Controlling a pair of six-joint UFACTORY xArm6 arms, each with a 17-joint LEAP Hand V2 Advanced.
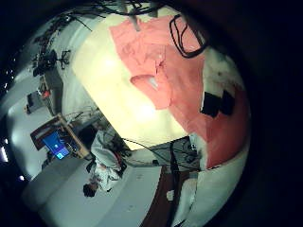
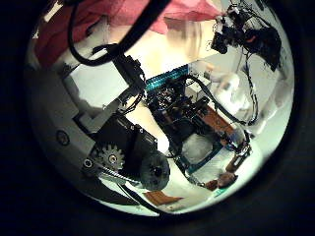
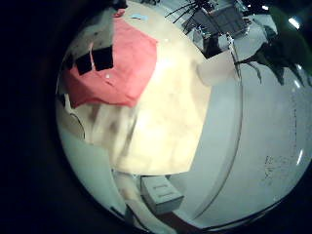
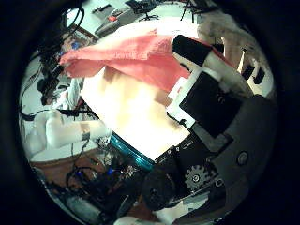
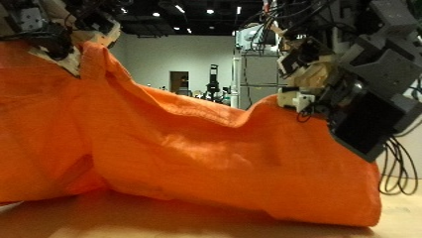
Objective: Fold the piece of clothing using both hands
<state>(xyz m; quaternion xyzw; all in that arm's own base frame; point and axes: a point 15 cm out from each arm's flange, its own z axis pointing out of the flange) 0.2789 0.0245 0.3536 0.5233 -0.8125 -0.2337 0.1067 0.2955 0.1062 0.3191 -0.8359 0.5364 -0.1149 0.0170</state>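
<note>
In the outside view an orange garment (image 5: 198, 149) hangs lifted in a wide drape, its lower edge resting on the pale wooden table (image 5: 132, 220). My left hand (image 5: 59, 30) holds one upper corner, fingers curled on the cloth. My right hand (image 5: 330, 84) pinches the other upper edge, a little lower. The right thumb side palm view shows the garment (image 4: 122, 52) gathered at my fingers (image 4: 202, 89) above the table (image 4: 141, 112). The left little finger side palm view shows the garment (image 1: 189, 85) spread over the table (image 1: 104, 76). It also shows in the right little finger side palm view (image 3: 117, 63).
The table's curved edge (image 3: 210, 127) shows in the right little finger side palm view, with a white box (image 3: 161, 193) beside it. Stands and equipment (image 5: 214, 79) fill the room behind the table.
</note>
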